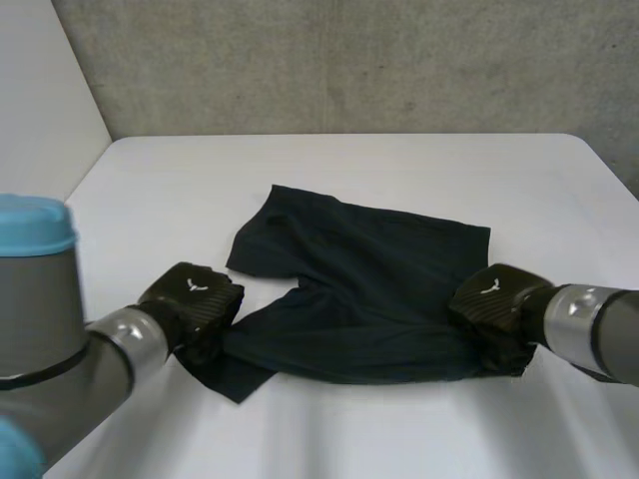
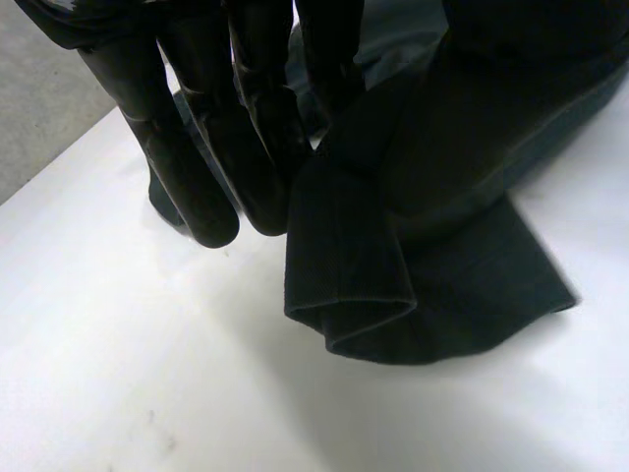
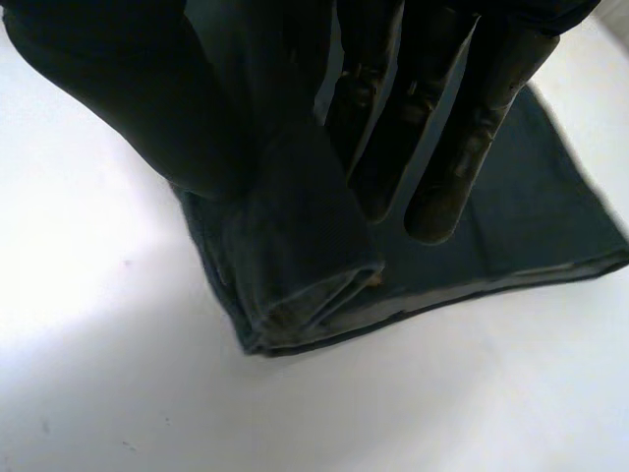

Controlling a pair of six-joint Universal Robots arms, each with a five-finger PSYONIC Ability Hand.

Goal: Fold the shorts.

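Dark shorts [image 1: 369, 289] lie spread on the white table [image 1: 349, 170], with one leg reaching toward the near left. My left hand [image 1: 195, 299] sits at that leg's hem corner. In the left wrist view its fingers [image 2: 197, 147] pinch a raised fold of the shorts [image 2: 393, 275] against the thumb. My right hand [image 1: 494, 299] is at the near right corner of the shorts. There its fingers [image 3: 442, 147] and thumb [image 3: 128, 98] close on a lifted fold of the shorts [image 3: 305, 256] at the thick corner edge.
A grey concrete wall [image 1: 349, 60] runs behind the table's far edge. White tabletop shows around the shorts on all sides. My left arm [image 1: 50, 329] crosses the near left of the head view.
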